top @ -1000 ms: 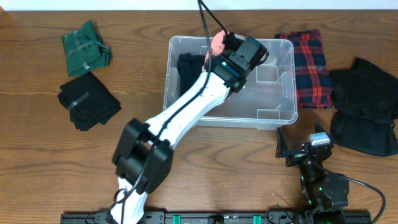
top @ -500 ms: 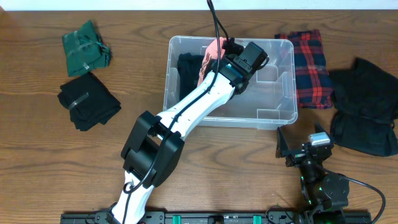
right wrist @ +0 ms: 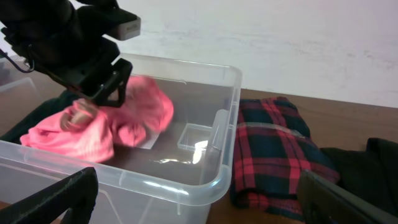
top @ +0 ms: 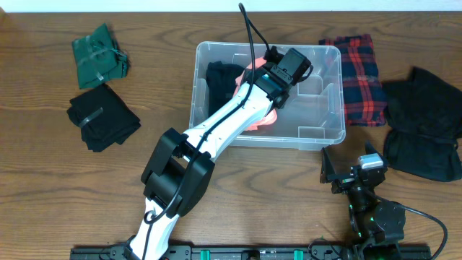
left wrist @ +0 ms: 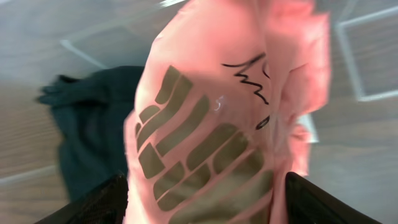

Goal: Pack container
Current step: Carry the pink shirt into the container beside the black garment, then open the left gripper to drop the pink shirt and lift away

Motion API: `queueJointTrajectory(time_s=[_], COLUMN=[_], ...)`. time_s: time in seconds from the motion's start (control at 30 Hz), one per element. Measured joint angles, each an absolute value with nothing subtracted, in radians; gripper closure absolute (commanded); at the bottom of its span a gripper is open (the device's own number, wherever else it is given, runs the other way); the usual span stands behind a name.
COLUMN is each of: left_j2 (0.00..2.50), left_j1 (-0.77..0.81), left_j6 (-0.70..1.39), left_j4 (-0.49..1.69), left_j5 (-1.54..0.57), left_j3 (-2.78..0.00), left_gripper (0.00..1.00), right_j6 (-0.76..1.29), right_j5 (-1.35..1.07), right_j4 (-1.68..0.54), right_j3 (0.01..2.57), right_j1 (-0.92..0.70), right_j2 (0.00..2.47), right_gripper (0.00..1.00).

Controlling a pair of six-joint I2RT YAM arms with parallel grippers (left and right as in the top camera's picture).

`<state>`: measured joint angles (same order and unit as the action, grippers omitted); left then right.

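The container [top: 317, 137] is set mid-desk [top: 58, 188]. The left tool [right wrist: 99, 96] is held spread over it, so the pink shirt [top: 266, 119] lies loose inside. The right tool [top: 348, 165] is parked spread and empty beside it.

- I get bright, even light from above; shadows on the counter [top: 43, 144] are soft.
- The left wrist view is smeared, with the background blurred.
- Glare glints on the container [right wrist: 186, 186].

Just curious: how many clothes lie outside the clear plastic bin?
4: folded green garment and small black garment left of the bin; red plaid garment and large black garment right of it.
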<state>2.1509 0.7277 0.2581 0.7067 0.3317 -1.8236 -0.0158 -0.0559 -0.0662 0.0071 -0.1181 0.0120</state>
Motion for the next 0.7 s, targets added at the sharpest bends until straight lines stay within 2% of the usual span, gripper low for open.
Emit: queueJointTrajectory(time_s=[0.17,0.2,0.23,0.27,0.33,0.4,0.67,0.7], left_j2=[2.124,2.111,2.097,2.08,2.046,2.021,2.022,2.024], left_j1=[0.728,0.728,0.728,0.728,0.728,0.728,0.728,0.727], left_j6=[0.258,0.258,0.258,0.265,0.262,0.265,0.257,0.251], left_j4=[0.698,0.698,0.698,0.697,0.695,0.694,0.693,0.693], left_j5=[0.234,0.221,0.211,0.203,0.189,0.182,0.171,0.171], left_j3=[-1.824,-1.824,-1.824,-1.824,-1.824,-1.824,-1.819,-1.816], left_gripper=[0.21,0.23,0.3,0.47,0.71,0.89,0.91,0.94], right_j6=[-0.016,-0.016,-0.016,-0.016,-0.016,-0.016,-0.016,-0.016], right_j5=[-0.056,-0.056,-0.056,-0.056,-0.056,-0.056,-0.056,-0.056], right_j4=[-0.066,-0.066,-0.066,-0.066,-0.066,-0.066,-0.067,-0.066], right_j3=[0.007,0.007,0.007,0.007,0.007,0.007,0.007,0.007], right_j1=[-0.118,-0.118,-0.118,-0.118,-0.118,-0.118,-0.118,-0.118], right_j2=[0.012,0.012,0.012,0.012,0.012,0.012,0.012,0.012], right_gripper=[0.01,0.01,0.01,0.01,0.01,0.01,0.01,0.01])
